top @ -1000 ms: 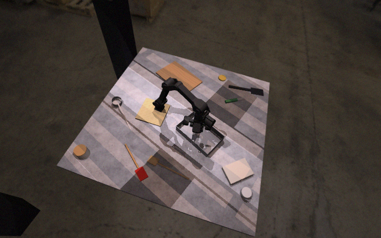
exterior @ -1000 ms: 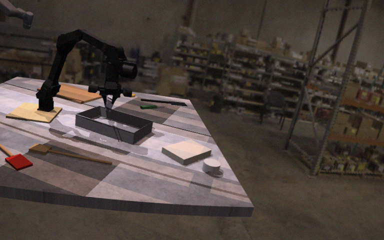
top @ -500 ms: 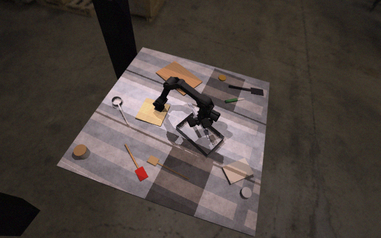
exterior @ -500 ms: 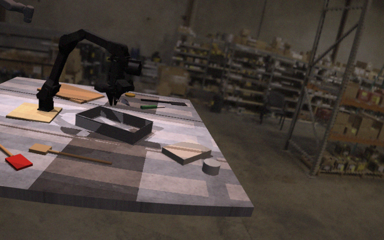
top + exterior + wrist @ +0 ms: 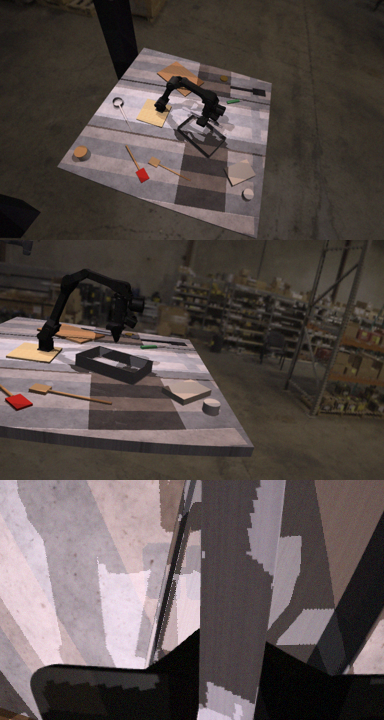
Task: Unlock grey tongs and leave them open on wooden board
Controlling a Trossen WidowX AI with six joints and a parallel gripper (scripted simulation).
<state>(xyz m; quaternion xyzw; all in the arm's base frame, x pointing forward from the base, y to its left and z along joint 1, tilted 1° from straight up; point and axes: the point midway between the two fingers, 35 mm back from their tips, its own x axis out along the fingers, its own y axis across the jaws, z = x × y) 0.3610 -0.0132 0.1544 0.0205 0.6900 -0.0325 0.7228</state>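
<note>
Top view, left to right: you have an orange-topped cylinder (image 5: 80, 151) at the lower left, and above it, nearer the middle height, a long-handled round strainer or ladle (image 5: 122, 110). Your red-headed tool (image 5: 142, 174) (image 5: 18, 401) lies lower left of centre, with a wooden-headed tool (image 5: 154, 161) (image 5: 40, 388) just beside it. Your arm rises from the pale yellow plate (image 5: 145, 113) (image 5: 16, 353); the wooden board (image 5: 176, 70) (image 5: 76, 334) is above, upper centre. Near centre, your gripper (image 5: 201, 122) (image 5: 116, 340) (image 5: 221, 636) points down, clamped on the grey tongs (image 5: 191, 113) (image 5: 95, 331) (image 5: 232, 595). They are raised near the upper edge of the roasting tin (image 5: 192, 143) (image 5: 105, 372), off the board; lock state cannot be read. To the right you find a yellow disc (image 5: 224, 78) (image 5: 129, 334), a green-handled tool (image 5: 233, 101) (image 5: 148, 346) and a black spatula (image 5: 258, 91) (image 5: 178, 343). At lower right, note the beige block (image 5: 240, 172) (image 5: 192, 391) above a pale cylinder (image 5: 248, 193) (image 5: 211, 406).
</note>
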